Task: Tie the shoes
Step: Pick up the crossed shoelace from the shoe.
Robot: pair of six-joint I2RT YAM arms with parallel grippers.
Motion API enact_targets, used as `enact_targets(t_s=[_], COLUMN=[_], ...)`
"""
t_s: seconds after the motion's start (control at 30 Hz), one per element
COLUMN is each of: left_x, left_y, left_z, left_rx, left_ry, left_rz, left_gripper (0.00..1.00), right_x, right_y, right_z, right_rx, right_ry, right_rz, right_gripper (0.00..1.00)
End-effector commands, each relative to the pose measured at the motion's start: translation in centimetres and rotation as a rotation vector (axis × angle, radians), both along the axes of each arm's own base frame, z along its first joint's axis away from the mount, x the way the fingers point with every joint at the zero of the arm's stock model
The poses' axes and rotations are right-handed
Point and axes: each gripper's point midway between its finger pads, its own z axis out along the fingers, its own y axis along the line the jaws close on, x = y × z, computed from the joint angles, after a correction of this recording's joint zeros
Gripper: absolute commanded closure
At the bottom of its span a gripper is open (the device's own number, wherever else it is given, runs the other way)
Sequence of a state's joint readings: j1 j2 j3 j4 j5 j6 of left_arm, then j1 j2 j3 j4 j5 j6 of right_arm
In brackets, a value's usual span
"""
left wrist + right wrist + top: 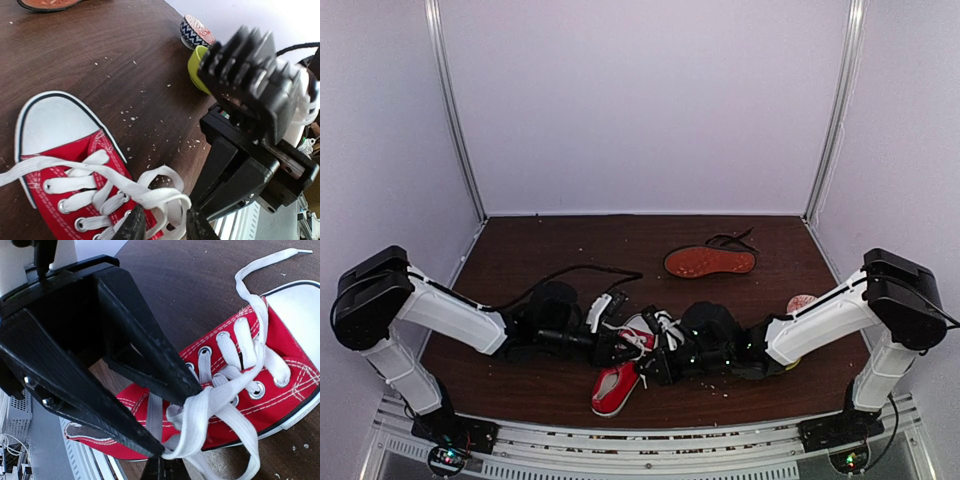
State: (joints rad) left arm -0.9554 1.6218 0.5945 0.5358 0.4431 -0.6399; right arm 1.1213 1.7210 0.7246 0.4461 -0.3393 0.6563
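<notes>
The red sneaker lies near the front edge between both arms, its white toe cap pointing away from the left wrist camera. My left gripper stands open, its fingertips on either side of a loop of white lace over the eyelets. My right gripper is shut at the end of that lace bundle, right against the left gripper's tips. The black shoe lies sole-up at the back, away from both grippers.
A yellow-green cup and a patterned bowl stand to the right, by the right arm. A black cable runs over the brown table behind the left arm. Pale crumbs dot the wood. White walls close in three sides.
</notes>
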Motion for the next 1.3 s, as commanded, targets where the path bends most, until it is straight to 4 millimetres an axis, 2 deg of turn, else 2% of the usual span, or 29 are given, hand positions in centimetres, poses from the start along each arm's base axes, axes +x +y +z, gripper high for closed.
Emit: enact_targets(t_s=[0.0,0.13,0.2,0.57,0.9,1.27], left_x=[1.1,1.1,1.0,-0.8,0.3,1.0], left_y=[1.0,1.8,1.9,0.6,-0.3,0.0], left_z=[1.7,2.1,2.1,1.5,1.5,0.4], left_rx=[-0.022,-0.016,-0.007,0.004,0.015,0.055], left_ry=[-0.074,-0.086,-0.083,-0.022,-0.028,-0.013], left_rz=[0.071,0.098,0.098,-0.032,-0.013,0.037], left_gripper=[0.68,0.67,0.69,0.83,0.86,0.93], right_x=[0.2,0.1,0.1,0.1,0.1,0.0], right_y=[-0.3,-0.5,-0.6,-0.4,-0.3,-0.3], right_z=[1.1,1.0,0.9,1.0,1.0,1.1], right_rx=[0.030,0.031,0.030,0.035,0.033,0.034], right_ry=[-0.033,-0.030,-0.029,-0.028,-0.028,-0.027], right_rz=[-0.008,-0.008,-0.010,-0.008,-0.003,0.001], right_gripper=[1.00,1.00,1.00,1.00,1.00,1.00])
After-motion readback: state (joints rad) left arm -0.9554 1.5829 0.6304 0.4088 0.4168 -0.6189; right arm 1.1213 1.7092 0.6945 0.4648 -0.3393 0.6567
